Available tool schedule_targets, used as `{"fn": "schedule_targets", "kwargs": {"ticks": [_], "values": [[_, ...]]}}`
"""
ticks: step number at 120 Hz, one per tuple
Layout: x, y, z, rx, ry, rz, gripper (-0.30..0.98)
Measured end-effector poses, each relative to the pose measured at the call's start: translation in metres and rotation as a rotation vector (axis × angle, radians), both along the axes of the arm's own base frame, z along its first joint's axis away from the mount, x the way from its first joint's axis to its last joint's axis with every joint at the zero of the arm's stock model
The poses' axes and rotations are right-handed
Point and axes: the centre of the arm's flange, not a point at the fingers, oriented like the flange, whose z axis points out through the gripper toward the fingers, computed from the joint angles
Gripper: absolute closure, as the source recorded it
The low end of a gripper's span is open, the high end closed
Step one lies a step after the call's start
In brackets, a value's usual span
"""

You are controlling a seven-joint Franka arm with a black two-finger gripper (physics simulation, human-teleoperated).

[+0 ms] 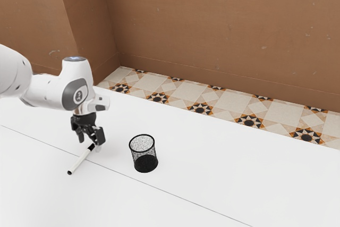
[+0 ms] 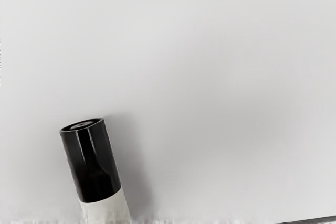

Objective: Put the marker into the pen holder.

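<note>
One marker (image 1: 81, 160) lying | one pen holder (image 1: 145, 163) upright | two fingers (image 1: 101, 135) spread

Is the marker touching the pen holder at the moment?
Apart. The exterior view shows the marker lying on its side, with a strip of bare white table between it and the pen holder.
</note>
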Motion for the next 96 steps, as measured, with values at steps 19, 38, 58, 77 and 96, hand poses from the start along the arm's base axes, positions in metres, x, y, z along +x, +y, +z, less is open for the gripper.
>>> {"fn": "schedule_targets", "kwargs": {"ticks": [19, 38, 58, 77, 96], "values": [[-0.01, 0.004, -0.009, -0.009, 0.03, 0.06, 0.0], [-0.009, 0.005, -0.016, 0.026, 0.037, 0.053, 0.0], [-0.004, 0.008, -0.023, 0.045, 0.025, 0.057, 0.0], [0.003, 0.008, -0.023, 0.053, -0.016, 0.063, 0.0], [0.005, 0.008, -0.027, 0.042, -0.043, 0.09, 0.0]]}}
